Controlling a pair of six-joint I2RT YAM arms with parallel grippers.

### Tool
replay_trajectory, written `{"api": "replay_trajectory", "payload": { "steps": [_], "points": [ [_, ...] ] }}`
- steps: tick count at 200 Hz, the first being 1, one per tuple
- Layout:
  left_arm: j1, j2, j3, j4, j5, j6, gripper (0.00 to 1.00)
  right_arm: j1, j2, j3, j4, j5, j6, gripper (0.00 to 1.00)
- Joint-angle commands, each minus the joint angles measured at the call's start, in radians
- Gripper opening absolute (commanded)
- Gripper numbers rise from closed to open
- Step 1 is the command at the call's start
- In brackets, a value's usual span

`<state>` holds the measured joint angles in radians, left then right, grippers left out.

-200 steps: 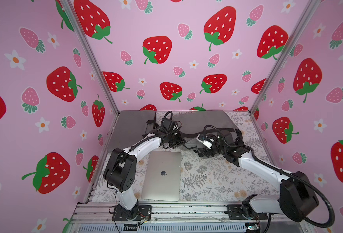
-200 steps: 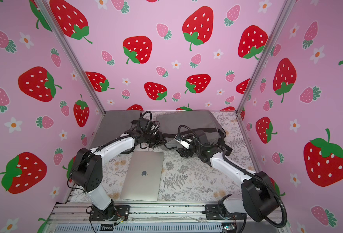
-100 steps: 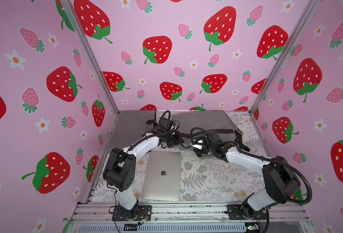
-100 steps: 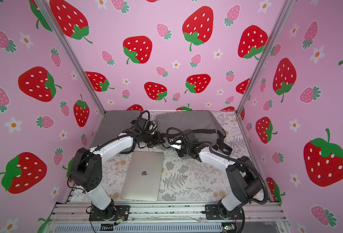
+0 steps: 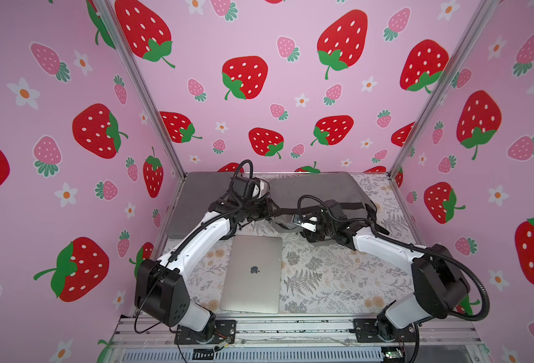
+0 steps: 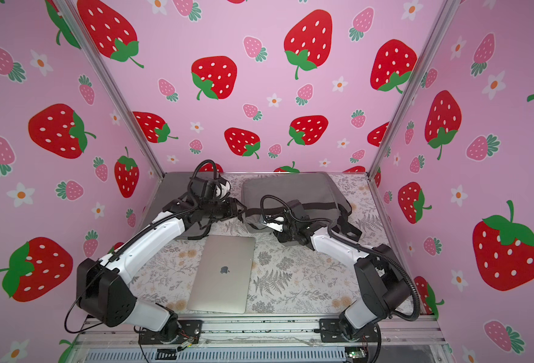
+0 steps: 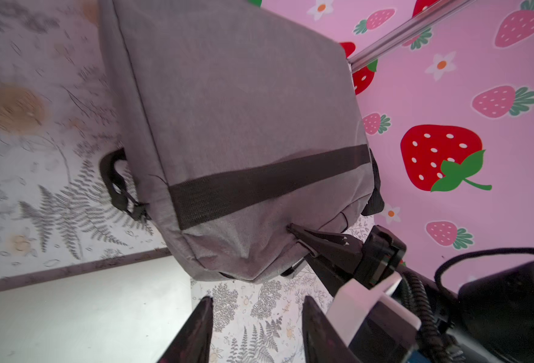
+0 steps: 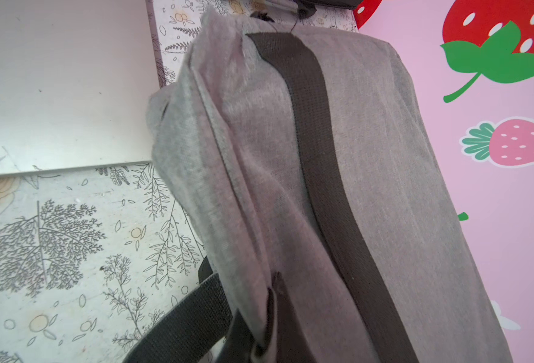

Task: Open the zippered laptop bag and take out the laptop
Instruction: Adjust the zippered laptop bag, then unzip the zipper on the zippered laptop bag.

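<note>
The left end effector (image 7: pixel 256 328) has its jaws apart with nothing between them. Only the patterned surface (image 7: pixel 250 301) shows in the gap, and it hangs just off the near corner of the laptop bag (image 7: pixel 237 110). The right end effector (image 7: pixel 292 230) is pressed together on a thin pinch of the bag's grey fabric at that same corner, beside the dark strap band (image 7: pixel 269 185).

Taking 12 o'clock as the back wall in both top views, the bag lies flat at about 1 o'clock. The laptop (image 5: pixel 253 276) is already out, lying lid-up at 6 o'clock and apart from the bag. A grey pad (image 5: pixel 196 201) sits at 11 o'clock.

The risks from here are judgements:
- The pinch is shallow, so a pull could let the fabric slip free.
- If the grip holds, a pull toward 6 o'clock could drag the bag onto the laptop and nudge it toward the front rail.
- The two wrists are close together, so a careless retreat could knock them together or snag the loose straps.
</note>
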<state>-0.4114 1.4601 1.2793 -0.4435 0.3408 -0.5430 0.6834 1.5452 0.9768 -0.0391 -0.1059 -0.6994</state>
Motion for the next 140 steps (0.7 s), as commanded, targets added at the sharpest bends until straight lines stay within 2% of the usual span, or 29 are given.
{"api": "replay_trajectory", "payload": {
  "steps": [1, 26, 46, 91, 140],
  "points": [
    [0.002, -0.034, -0.110, 0.020, -0.117, 0.091, 0.49, -0.020, -0.057, 0.061, -0.023, -0.069, 0.055, 0.00],
    [0.003, -0.099, -0.311, 0.261, -0.144, 0.095, 0.49, -0.037, -0.063, 0.079, -0.038, -0.093, 0.078, 0.00],
    [0.003, -0.086, -0.383, 0.387, -0.136, 0.119, 0.48, -0.054, -0.074, 0.089, -0.043, -0.118, 0.099, 0.00],
    [-0.010, 0.011, -0.443, 0.641, -0.071, 0.138, 0.44, -0.089, -0.078, 0.120, -0.059, -0.167, 0.133, 0.00],
    [-0.009, 0.126, -0.394, 0.688, -0.006, 0.149, 0.34, -0.104, -0.080, 0.131, -0.070, -0.180, 0.143, 0.00]
  ]
}}
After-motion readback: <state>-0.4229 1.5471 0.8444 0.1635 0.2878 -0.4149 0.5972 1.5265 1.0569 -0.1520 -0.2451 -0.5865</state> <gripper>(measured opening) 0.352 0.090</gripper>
